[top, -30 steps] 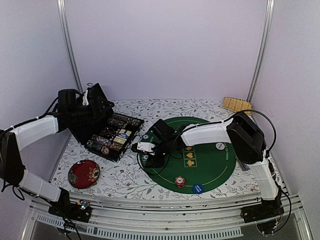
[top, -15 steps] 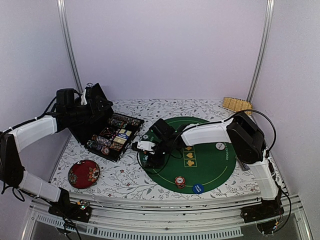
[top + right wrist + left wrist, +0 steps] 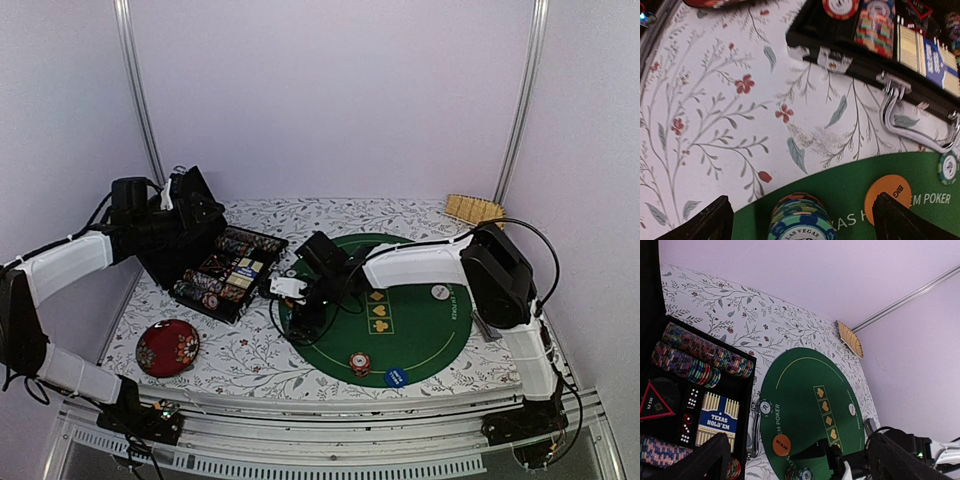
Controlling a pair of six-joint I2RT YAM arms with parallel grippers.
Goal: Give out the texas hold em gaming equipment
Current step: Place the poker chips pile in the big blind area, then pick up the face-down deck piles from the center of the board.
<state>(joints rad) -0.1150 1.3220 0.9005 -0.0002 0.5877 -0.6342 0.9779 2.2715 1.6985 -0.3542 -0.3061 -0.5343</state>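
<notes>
Right wrist view: green-topped striped poker chip stack stands on the round green felt poker mat, at its left edge, near the orange round marker disc. Right gripper straddles that stack, fingers spread wide and clear of it. A red-and-white chip stack, blue disc and white disc also sit on the mat.

Left to do: rows of mixed-colour chips and the boxed card deck lie in the black case. No dealt cards on the mat, as far as I can make out. Left gripper hangs by the case, fingers apart, empty.
</notes>
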